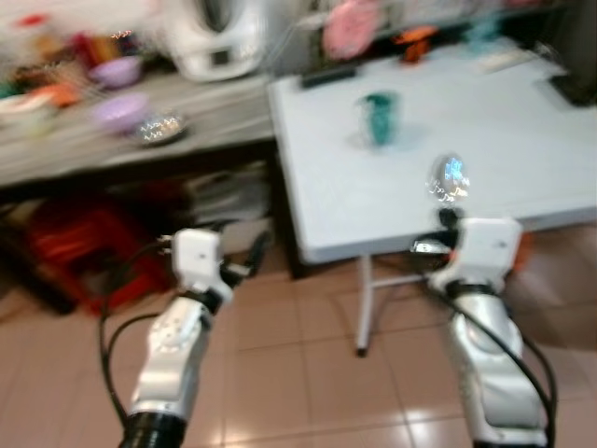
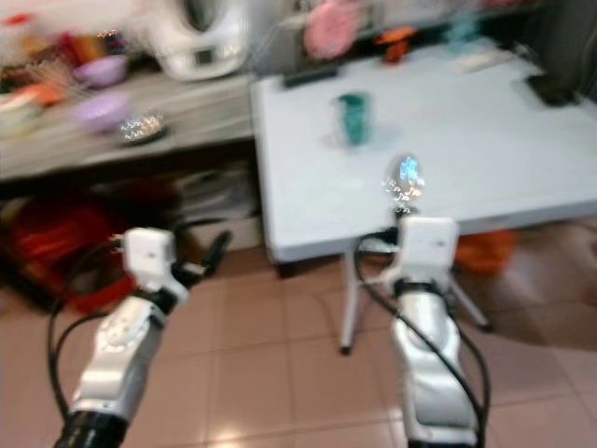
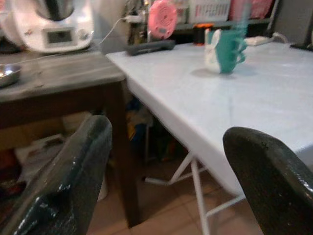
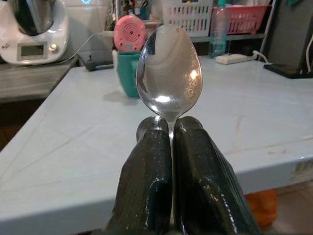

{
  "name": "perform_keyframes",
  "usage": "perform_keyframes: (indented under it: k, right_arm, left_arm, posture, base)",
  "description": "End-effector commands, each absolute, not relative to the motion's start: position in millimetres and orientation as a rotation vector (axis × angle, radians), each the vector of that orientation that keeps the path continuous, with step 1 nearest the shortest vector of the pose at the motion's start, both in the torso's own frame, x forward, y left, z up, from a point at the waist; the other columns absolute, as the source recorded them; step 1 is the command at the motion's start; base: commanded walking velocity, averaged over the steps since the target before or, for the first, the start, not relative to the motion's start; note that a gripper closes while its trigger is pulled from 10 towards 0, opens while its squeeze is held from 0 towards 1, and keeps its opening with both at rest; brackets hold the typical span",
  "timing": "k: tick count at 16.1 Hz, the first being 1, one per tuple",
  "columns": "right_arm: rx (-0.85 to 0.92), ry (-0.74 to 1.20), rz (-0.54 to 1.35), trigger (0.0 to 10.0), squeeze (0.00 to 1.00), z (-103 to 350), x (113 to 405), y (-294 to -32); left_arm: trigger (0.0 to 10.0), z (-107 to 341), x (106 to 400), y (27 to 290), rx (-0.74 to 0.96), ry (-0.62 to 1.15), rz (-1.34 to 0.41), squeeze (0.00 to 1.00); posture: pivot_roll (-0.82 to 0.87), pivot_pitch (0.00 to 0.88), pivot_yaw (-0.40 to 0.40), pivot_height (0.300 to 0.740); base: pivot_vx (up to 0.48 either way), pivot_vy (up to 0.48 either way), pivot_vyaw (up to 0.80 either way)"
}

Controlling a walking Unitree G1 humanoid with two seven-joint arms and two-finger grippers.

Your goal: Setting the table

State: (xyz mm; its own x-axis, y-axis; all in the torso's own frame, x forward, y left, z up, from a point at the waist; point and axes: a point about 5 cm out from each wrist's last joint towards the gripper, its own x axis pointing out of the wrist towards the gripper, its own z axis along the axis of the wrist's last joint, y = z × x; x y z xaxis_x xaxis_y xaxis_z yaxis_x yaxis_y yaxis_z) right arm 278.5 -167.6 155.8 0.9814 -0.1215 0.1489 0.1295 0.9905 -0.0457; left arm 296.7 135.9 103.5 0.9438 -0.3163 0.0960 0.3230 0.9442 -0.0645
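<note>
The right gripper (image 4: 170, 142) is carrying a spoon (image 4: 169, 78), its two black fingers (image 4: 146, 186) pressing together on the handle so the bowl is pointing forward beyond the tips. In the head views that gripper is hovering just off the near edge of the pale desk (image 1: 522, 140), the spoon's shiny bowl (image 1: 449, 179) already showing over the desk's front strip. So the spoon's long axis is running about level, in line with the fingers, and the desk surface is lying ahead and a little below it. To lay it flat, I'd judge the spoon needs only to be lowered once the arm is reaching over the top.

A teal cup (image 1: 379, 117) is standing farther in, toward the middle of the desk, well apart from the spoon. The left gripper (image 3: 161, 186) is hanging with fingers spread and holding nothing, out beside the desk's left corner, so the right arm is clearly the nearer one for this placement.
</note>
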Motion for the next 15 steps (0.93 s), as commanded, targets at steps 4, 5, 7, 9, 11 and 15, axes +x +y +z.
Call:
perform_keyframes:
  k: [4, 5, 7, 9, 11, 15]
  right_arm:
    - [-0.032, -0.161, -0.1, 10.0, 0.0, 158.1, 278.7, -157.8]
    - [-0.032, -0.161, -0.098, 10.0, 0.0, 158.0, 278.7, -157.8]
    - [-0.031, -0.161, -0.094, 10.0, 0.0, 158.1, 278.9, -157.5]
    - [-0.029, -0.162, -0.091, 10.0, 0.0, 157.7, 279.2, -156.7]
    - [-0.029, -0.162, -0.087, 10.0, 0.0, 157.4, 279.0, -155.9]
    - [-0.03, -0.163, -0.076, 10.0, 0.0, 156.6, 277.6, -155.4]
  left_arm:
    - [10.0, 103.8, 297.9, 148.9, -0.055, -0.084, -0.282, 0.0]
    - [10.0, 103.8, 298.0, 148.9, -0.055, -0.085, -0.281, 0.0]
    - [10.0, 104.0, 298.4, 149.3, -0.055, -0.086, -0.277, 0.0]
    - [10.0, 103.9, 298.8, 150.0, -0.055, -0.085, -0.275, 0.0]
    - [10.0, 103.6, 299.2, 151.0, -0.05, -0.086, -0.269, 0.0]
    - [10.0, 102.2, 300.8, 161.4, -0.012, -0.075, -0.203, 0.0]
  posture:
    - [-0.09, 0.025, 0.147, 0.74]
    - [-0.09, 0.025, 0.147, 0.74]
    - [-0.09, 0.024, 0.145, 0.74]
    - [-0.09, 0.022, 0.146, 0.74]
    - [-0.09, 0.02, 0.146, 0.74]
    - [-0.08, 0.017, 0.149, 0.74]
  base:
    - [0.0, 0.399, 0.0]
    - [0.0, 0.398, 0.0]
    - [0.0, 0.401, 0.0]
    - [0.0, 0.399, 0.0]
    - [0.0, 0.399, 0.0]
    - [0.0, 0.099, 0.0]
